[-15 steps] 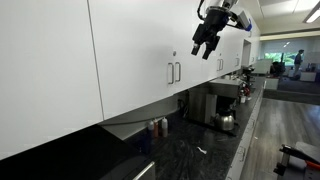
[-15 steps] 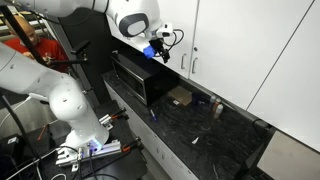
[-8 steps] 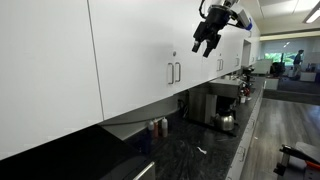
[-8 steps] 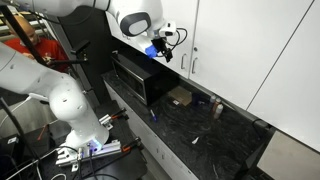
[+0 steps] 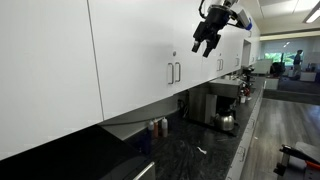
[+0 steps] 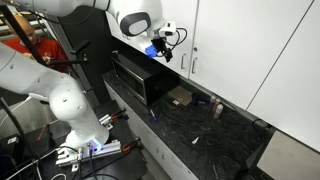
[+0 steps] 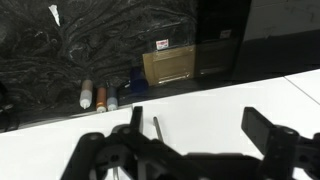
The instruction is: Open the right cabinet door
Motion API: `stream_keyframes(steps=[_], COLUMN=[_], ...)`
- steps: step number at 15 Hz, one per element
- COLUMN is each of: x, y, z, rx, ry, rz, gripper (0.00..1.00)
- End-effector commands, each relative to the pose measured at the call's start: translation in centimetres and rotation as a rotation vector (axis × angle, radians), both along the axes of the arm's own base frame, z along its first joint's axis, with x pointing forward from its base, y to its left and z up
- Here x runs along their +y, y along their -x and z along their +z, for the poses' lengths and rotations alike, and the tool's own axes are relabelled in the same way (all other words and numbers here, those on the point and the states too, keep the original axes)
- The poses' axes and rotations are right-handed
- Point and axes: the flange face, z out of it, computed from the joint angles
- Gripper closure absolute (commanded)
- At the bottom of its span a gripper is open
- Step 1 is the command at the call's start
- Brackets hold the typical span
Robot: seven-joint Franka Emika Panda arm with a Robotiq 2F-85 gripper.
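Right cabinet door (image 5: 130, 50): bar handle (image 5: 170, 73) at edge nearest gripper (image 5: 202, 51). Gripper above handle and to its far side, clear of it, jaws spread wide, holding nothing.

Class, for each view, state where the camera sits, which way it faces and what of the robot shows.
Exterior view: beside the wall cabinets, looking along them; the gripper shows.
Exterior view: above the countertop, facing the cabinets; white arm and gripper show.
Wrist view: looks down the cabinet front to the countertop; open gripper below.
All share the bottles.
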Motion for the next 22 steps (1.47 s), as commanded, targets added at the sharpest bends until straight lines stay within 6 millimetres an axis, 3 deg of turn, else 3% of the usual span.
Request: stream_keyframes(steps=[1,6,9,22], x=[0.1,-1.2,-2.5,-7.1], y=[-0.6,-1.4,-2.0,-6.3], z=[0.7,2.3,2.3,-2.7], rx=[-0.019,-0.068,-0.102,-0.188], ry=[0.013,0.01,0.007,-0.092], rz=[0.002,-0.005,-0.02,0.074], gripper=[0.0,0.0,0.0,0.0])
